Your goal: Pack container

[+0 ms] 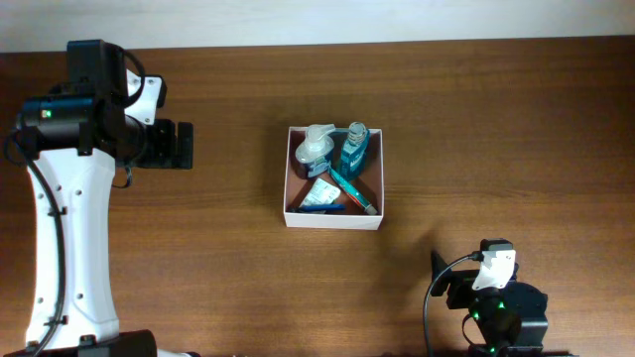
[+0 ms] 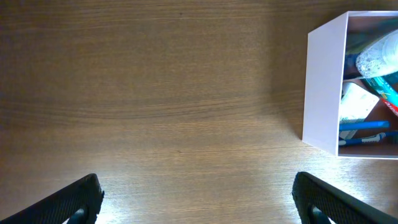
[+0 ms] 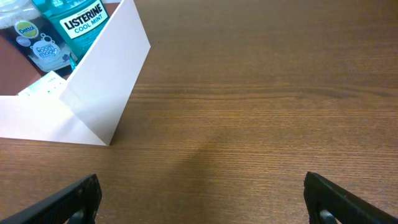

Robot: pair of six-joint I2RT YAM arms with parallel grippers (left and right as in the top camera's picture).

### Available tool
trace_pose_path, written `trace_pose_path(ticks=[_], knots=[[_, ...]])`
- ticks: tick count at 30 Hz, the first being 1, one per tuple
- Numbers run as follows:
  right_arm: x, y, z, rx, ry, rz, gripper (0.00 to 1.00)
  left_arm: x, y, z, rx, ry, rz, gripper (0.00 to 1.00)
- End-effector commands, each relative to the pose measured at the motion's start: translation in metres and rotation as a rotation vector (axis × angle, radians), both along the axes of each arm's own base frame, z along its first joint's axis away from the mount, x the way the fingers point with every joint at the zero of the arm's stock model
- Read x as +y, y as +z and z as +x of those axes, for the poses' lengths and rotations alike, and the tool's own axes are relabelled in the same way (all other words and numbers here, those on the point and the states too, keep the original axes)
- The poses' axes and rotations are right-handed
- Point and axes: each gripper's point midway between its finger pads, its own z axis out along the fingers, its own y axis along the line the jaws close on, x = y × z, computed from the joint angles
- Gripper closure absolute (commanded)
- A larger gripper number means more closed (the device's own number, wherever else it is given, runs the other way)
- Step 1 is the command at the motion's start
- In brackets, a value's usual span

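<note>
The container (image 1: 291,183) is a square white-walled box at the table's middle. It holds a clear pump bottle (image 1: 316,149), a blue Listerine bottle (image 1: 353,149), a teal toothpaste tube (image 1: 352,190) and a white packet (image 1: 319,194). It also shows in the left wrist view (image 2: 323,87) and the right wrist view (image 3: 109,74). My left gripper (image 1: 184,145) is open and empty, far left of the box. My right gripper (image 1: 437,268) is open and empty, near the front edge, right of the box.
The brown wooden table (image 1: 476,119) is bare around the box. A pale wall strip (image 1: 298,20) runs along the back edge. The left arm's white link (image 1: 64,228) stretches down the left side.
</note>
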Motion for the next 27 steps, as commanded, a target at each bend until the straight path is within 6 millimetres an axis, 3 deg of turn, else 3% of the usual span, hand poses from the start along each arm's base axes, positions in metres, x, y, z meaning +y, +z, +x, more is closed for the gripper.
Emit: trace_pose_path(ticks=[1,19,23,27], knots=[[0.001,0.002,0.001,-0.017,0.009,0.001,0.01,0.0,0.012,-0.002,-0.036,0.013,-0.006,0.0],[0.001,0.002,0.001,-0.017,0.009,0.001,0.01,0.0,0.013,-0.004,-0.039,0.013,-0.006,0.0],[0.001,0.002,0.001,-0.017,0.009,0.001,0.01,-0.002,0.03,-0.026,-0.095,0.01,-0.004,0.0],[0.001,0.002,0.001,-0.017,0.009,0.001,0.01,-0.004,0.034,-0.065,-0.129,0.01,-0.002,0.0]])
